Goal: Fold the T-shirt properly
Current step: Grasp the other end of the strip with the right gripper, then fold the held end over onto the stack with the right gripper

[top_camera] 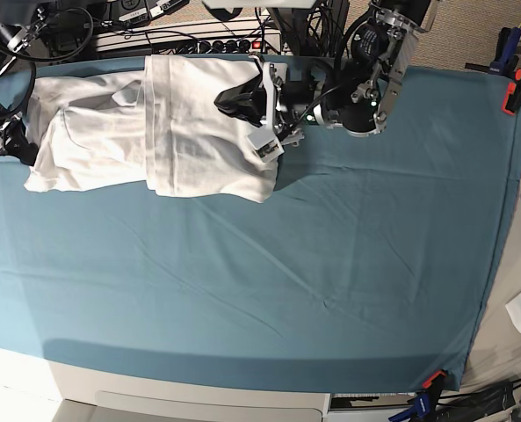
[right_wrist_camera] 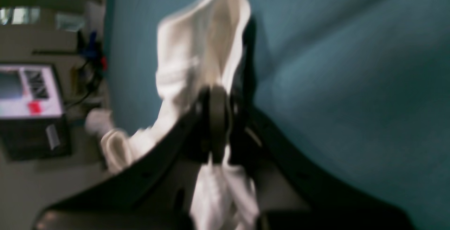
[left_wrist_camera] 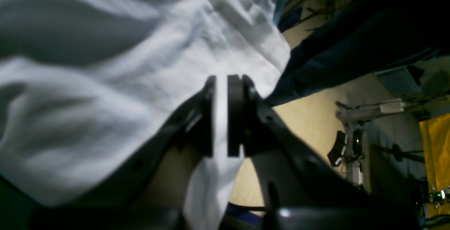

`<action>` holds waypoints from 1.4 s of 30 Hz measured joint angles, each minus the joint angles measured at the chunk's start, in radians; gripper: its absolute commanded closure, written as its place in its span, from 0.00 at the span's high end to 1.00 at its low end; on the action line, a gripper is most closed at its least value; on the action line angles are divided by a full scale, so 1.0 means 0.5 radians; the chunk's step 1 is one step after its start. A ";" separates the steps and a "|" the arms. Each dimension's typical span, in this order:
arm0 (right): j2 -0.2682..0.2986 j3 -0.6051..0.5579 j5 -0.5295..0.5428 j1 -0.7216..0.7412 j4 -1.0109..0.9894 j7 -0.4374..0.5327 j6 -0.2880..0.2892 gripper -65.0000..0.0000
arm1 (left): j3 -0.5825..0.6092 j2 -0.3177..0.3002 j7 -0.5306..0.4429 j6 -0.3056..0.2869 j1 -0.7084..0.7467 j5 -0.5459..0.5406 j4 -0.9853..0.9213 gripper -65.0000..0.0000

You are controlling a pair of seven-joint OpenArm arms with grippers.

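The shirt [top_camera: 155, 132] lies at the far side of the table [top_camera: 330, 290], partly folded: 1 flap is already laid over the body, so 2 layers show in the base view. Both arms reach in from the shirt's 2 ends, and the reason seems to be this: holding 2 opposite edges would let the cloth be lifted and carried over as 1 panel without sagging in the middle.

The left gripper [left_wrist_camera: 220, 115] has its fingers [left_wrist_camera: 235, 114] drawn close, with only a thin empty gap between them. They are over the shirt's body, holding nothing, and the fabric billows out beyond the fingertips and hangs down below them. From the base view this gripper sits over the shirt's end nearer the table's middle.

The right gripper [right_wrist_camera: 219, 128] is at the other end, by the table's edge. Its fingers are pressed together on a bunched fold of shirt, which stands up past the fingertips and also trails down behind them. The wrist picture is blurred, so how deep the bite goes I cannot tell.

I judge the next fold to be the step in hand; a shallow pinch slipping out is the risk.
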 measured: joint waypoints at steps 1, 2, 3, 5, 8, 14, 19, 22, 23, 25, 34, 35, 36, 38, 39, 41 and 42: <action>-0.004 0.000 0.117 -0.007 -0.006 -0.016 -0.002 0.00 | -0.002 0.000 0.001 0.000 0.000 0.001 0.000 0.11; -0.017 0.000 0.231 -0.008 -0.006 -0.029 -0.010 0.00 | -0.011 0.002 0.001 0.000 0.000 0.000 0.000 0.11; -0.031 0.000 0.256 -0.010 -0.002 -0.025 -0.006 0.00 | -0.024 0.002 0.001 -0.001 0.000 0.000 0.000 0.11; -0.034 -0.003 0.238 -0.022 0.047 -0.031 -0.022 0.00 | -0.072 0.001 0.001 -0.001 0.000 0.000 0.000 0.11; -0.060 -0.005 0.238 -0.095 0.179 -0.031 -0.021 0.00 | -0.178 0.000 0.002 0.000 0.000 -0.005 0.000 0.11; -0.224 -0.006 0.236 -0.309 0.679 -0.024 -0.021 0.00 | -0.365 -0.031 0.018 0.000 0.001 -0.060 0.001 0.11; -0.529 -0.011 0.205 -0.524 1.360 -0.043 -0.031 0.00 | -0.431 -0.033 0.018 -0.001 0.001 -0.060 0.001 0.11; -0.717 -0.014 0.211 -0.638 1.875 -0.051 -0.029 0.00 | -0.431 -0.032 0.024 -0.001 0.011 -0.062 0.001 0.11; -0.775 -0.014 0.207 -0.678 2.045 -0.053 -0.029 0.00 | -0.431 -0.032 0.033 -0.001 0.016 -0.060 0.001 0.11; -0.903 -0.012 0.173 -0.774 2.400 -0.052 -0.027 0.00 | -0.431 -0.032 0.046 -0.001 0.018 -0.056 0.001 0.11; -1.528 -0.012 -0.117 -1.138 3.368 -0.075 -0.008 0.00 | -0.430 -0.043 0.046 -0.001 0.013 -0.047 0.001 0.11; -1.576 -0.029 -0.122 -1.147 3.391 -0.072 -0.008 0.00 | -0.431 -0.050 0.046 0.000 0.011 -0.045 0.001 0.11; -1.611 -0.068 -0.140 -1.150 3.400 -0.072 -0.008 0.00 | -0.430 -0.058 0.046 0.000 0.011 -0.047 0.001 0.11; -1.664 -0.198 -0.270 -1.145 3.400 -0.067 -0.013 0.00 | -0.430 -0.085 0.047 0.000 0.011 -0.046 0.001 0.11; -1.667 -0.294 -0.375 -1.145 3.400 -0.066 -0.014 0.00 | -0.430 -0.095 0.046 0.000 0.011 -0.047 0.001 0.11; -1.668 -0.472 -0.640 -1.146 3.398 0.054 -0.016 0.00 | -0.429 -0.124 0.046 -0.001 0.011 -0.048 0.001 0.11; -1.666 -0.548 -0.757 -1.145 3.397 0.159 -0.014 0.00 | -0.429 -0.143 0.046 0.000 0.012 -0.047 0.001 0.11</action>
